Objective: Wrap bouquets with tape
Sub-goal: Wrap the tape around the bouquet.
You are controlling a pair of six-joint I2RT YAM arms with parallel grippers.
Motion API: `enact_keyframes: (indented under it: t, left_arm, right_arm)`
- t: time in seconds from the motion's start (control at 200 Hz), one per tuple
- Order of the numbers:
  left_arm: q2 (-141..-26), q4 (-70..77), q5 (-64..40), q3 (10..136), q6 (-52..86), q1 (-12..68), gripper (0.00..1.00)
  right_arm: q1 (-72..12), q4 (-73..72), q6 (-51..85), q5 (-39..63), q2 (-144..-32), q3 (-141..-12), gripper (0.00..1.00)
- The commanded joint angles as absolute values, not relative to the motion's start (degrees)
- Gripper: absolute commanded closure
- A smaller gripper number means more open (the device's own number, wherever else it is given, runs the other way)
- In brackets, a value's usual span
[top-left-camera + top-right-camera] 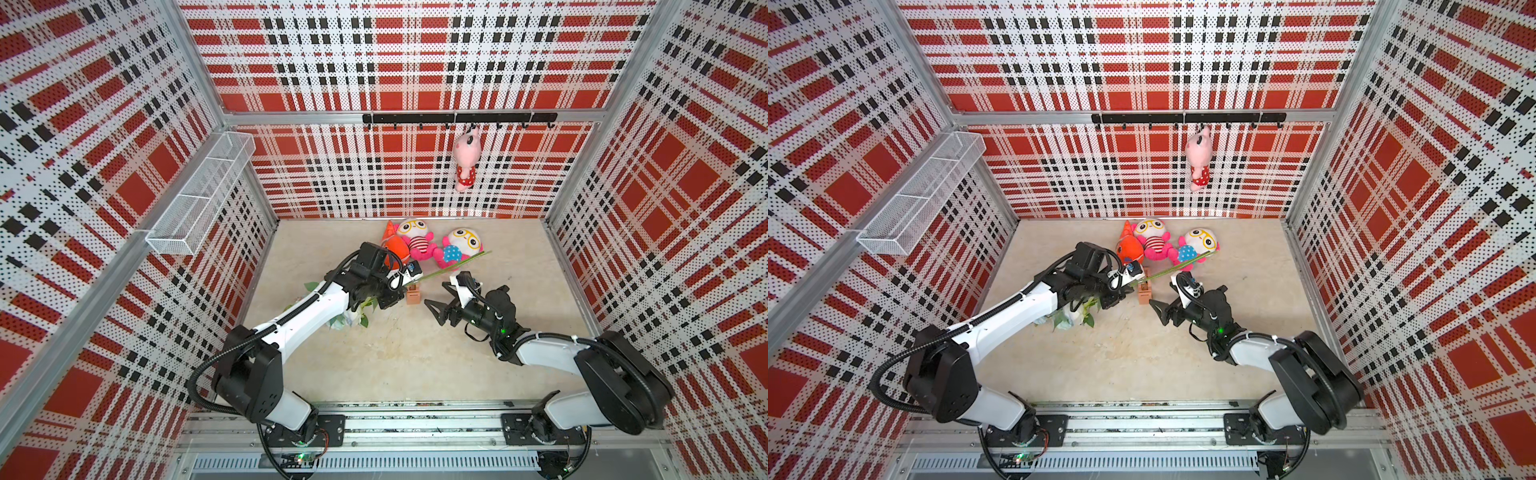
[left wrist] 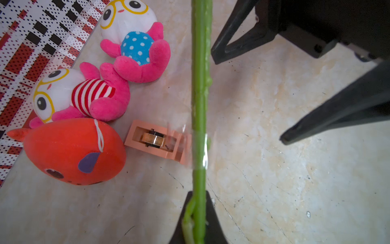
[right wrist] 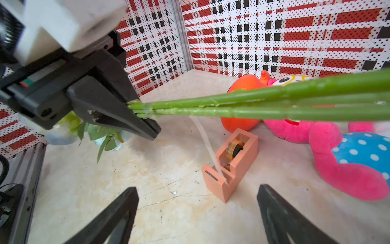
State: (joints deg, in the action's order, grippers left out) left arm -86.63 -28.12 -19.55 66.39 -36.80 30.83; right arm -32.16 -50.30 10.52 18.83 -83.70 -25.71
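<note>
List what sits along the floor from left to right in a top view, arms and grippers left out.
Flower heads of the bouquet → orange plush fish → tape dispenser → striped pink plush → blue-dotted pink plush. The stems cross several of these, so they are left out.

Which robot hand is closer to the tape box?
Left. The left gripper holds the stems right beside the tape box; the right gripper is open, farther off.
</note>
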Motion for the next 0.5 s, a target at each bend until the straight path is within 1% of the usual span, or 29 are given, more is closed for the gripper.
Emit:
enact_keyframes:
  t: [0.0,0.105,0.145,0.18,0.225,0.326,0.401,0.456,0.496]
  left_arm:
    - [-86.18,-28.33,-21.91,68.58,-36.79,30.5,1.0]
    - [-86.41,-28.36,-22.21,68.81,-37.01,30.52,1.0]
    - [-86.5,-28.39,-22.68,68.82,-37.5,30.42,1.0]
    - [-86.43,-28.3,-22.93,68.82,-37.87,30.33,1.0]
    - [-86.38,-28.05,-22.93,68.86,-37.65,30.24,1.0]
    - [-85.81,-27.31,-22.42,68.74,-36.64,30.06,1.0]
    - [-85.53,-26.6,-21.41,68.47,-35.86,29.68,1.0]
    - [-85.67,-25.75,-20.52,68.29,-34.95,29.46,1.0]
    - [-85.93,-25.49,-20.31,68.21,-34.54,29.27,1.0]
  right_arm:
    - [-32.7,-58.9,7.24,17.65,-87.57,-27.78,0.08]
    - [-32.99,-60.91,7.01,19.87,-91.57,-29.69,0.1]
    - [-33.54,-60.78,6.26,19.7,-93.06,-30.71,0.12]
    - [-33.99,-60.74,5.77,19.17,-94.51,-31.63,0.17]
    - [-34.23,-61.08,6.03,19.6,-96.17,-32.76,0.25]
    - [-34.43,-63.51,7.92,21.96,-98.07,-33.27,0.5]
    - [-34.92,-63.01,8.88,23.62,-97.98,-33.07,0.74]
    - [-35.47,-62.01,9.14,24.65,-97.52,-32.65,0.84]
    - [-35.83,-61.38,9.5,25.12,-96.86,-32.12,0.88]
